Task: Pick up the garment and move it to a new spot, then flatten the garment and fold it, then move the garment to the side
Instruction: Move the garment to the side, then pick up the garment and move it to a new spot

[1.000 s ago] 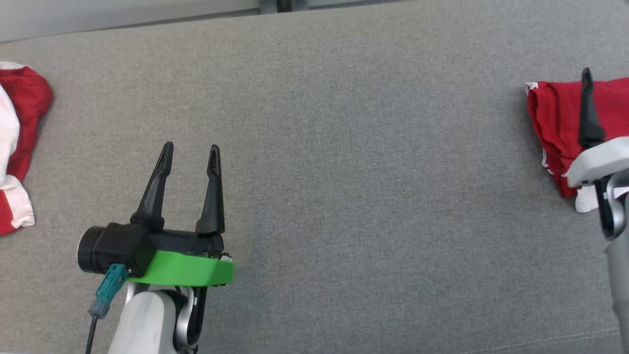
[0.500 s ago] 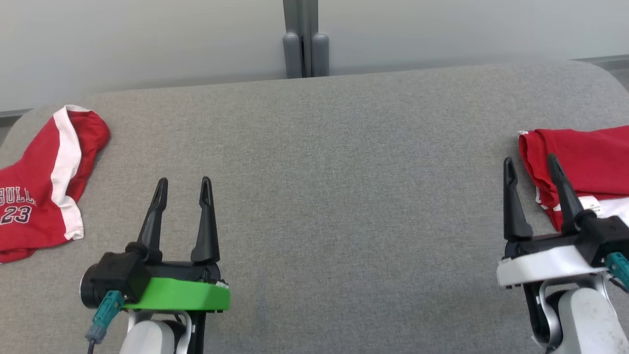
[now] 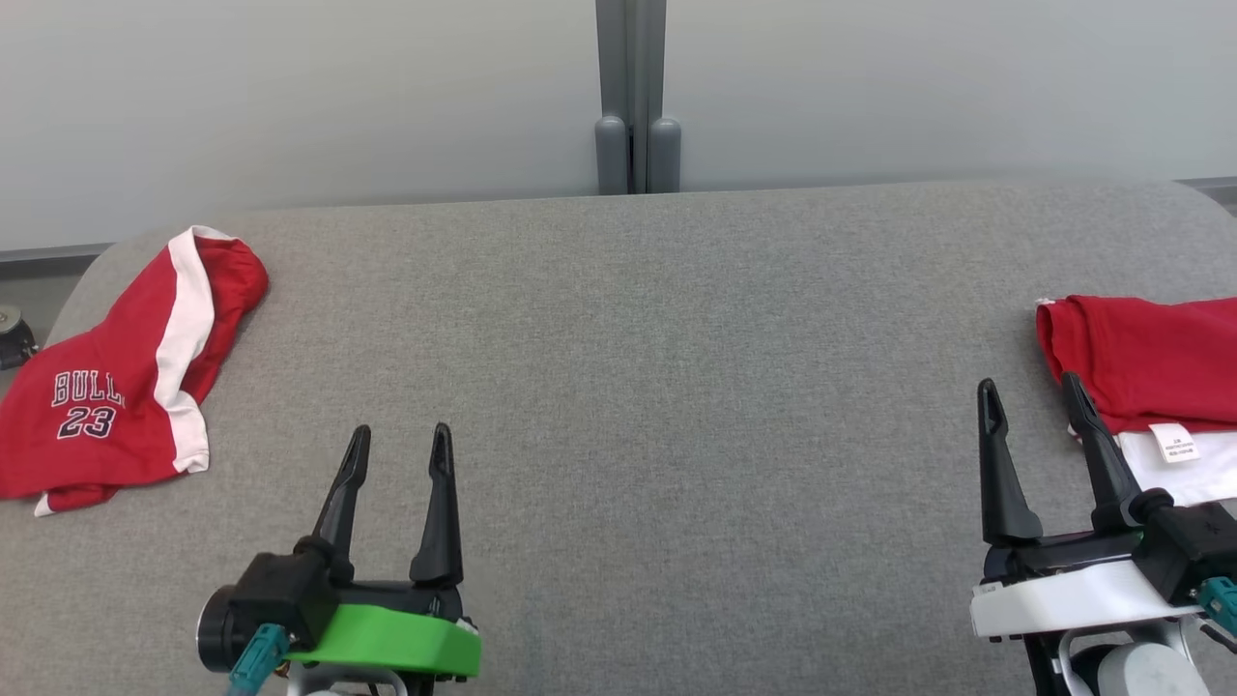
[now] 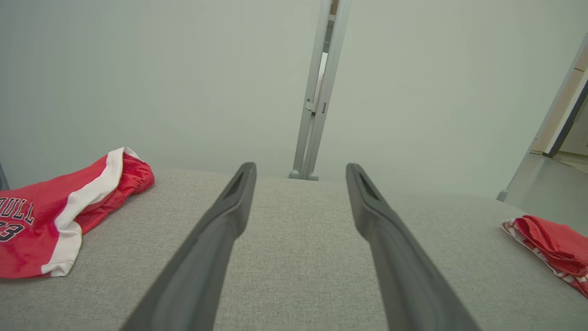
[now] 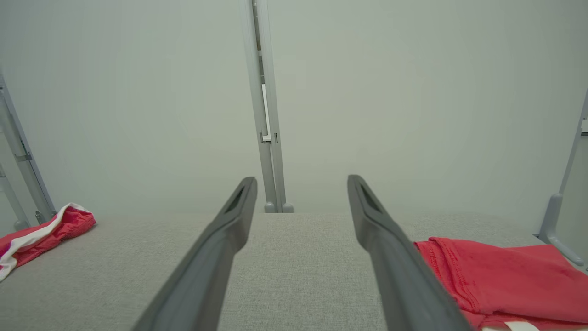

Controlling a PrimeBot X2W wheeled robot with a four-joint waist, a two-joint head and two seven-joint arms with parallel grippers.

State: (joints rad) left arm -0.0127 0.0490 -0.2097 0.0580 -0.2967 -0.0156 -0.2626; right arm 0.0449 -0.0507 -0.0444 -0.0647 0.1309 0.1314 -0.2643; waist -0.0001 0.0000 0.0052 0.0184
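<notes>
Red shorts (image 3: 106, 387) with a white side stripe lie crumpled at the left end of the grey fabric desk (image 3: 628, 387), judged not yet picked up, flattened or folded. A folded red garment (image 3: 1150, 362) at the right edge appears already set aside. Left hand (image 3: 400, 430) and right hand (image 3: 1028, 383) stand open and empty. Shorts print reads "BULL" and "23"; the white tag (image 3: 1174, 443) is illegible.

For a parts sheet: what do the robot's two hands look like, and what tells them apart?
Each has two long, tapered black fingers on a black base with a teal plug. The left hand has a green collar, the right hand a white collar.
</notes>
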